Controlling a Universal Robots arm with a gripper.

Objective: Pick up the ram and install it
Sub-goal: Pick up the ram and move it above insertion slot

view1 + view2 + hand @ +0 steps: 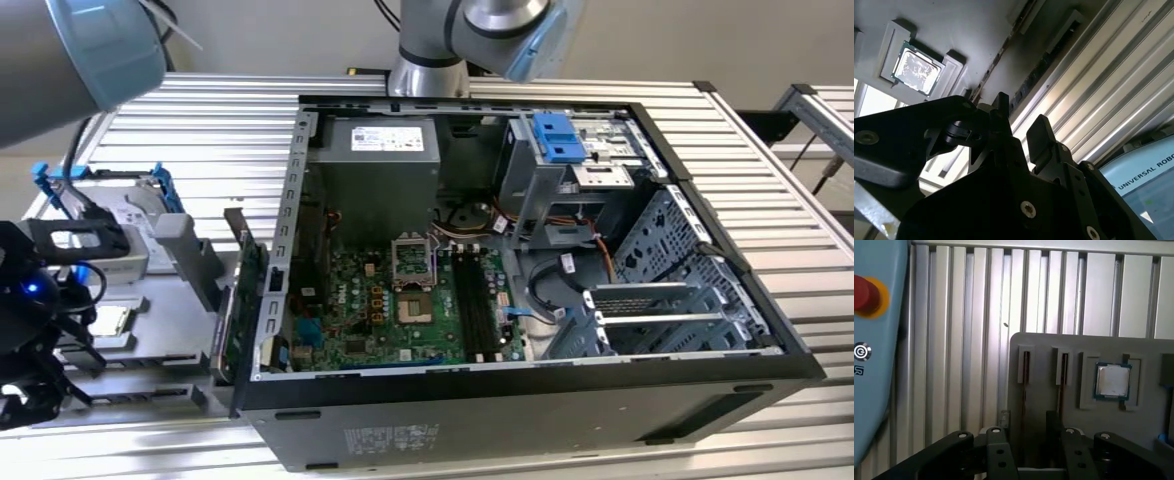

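Observation:
The ram [248, 285] is a dark green stick standing on edge in the grey tray [160, 345], beside the open computer case [534, 390]. In the first wrist view it shows edge-on as a thin line [1024, 390] running from a tray slot. A second thin stick [1061, 387] stands in the neighbouring slot. My gripper [1025, 432] hangs above the tray, open, and the ram's edge lines up with the gap between its black fingers [996, 445]. Nothing is held. In the second wrist view the gripper [1021, 112] shows the same gap. In the exterior view the gripper [30, 395] is at the far left.
A pale square processor chip [1112, 381] lies in a tray pocket near the slots. A silver hard drive with a blue bracket [114, 225] sits at the tray's far end. The case holds a green motherboard [400, 305] with dark memory slots [470, 300]. A blue pendant [876, 340] with a red button lies nearby.

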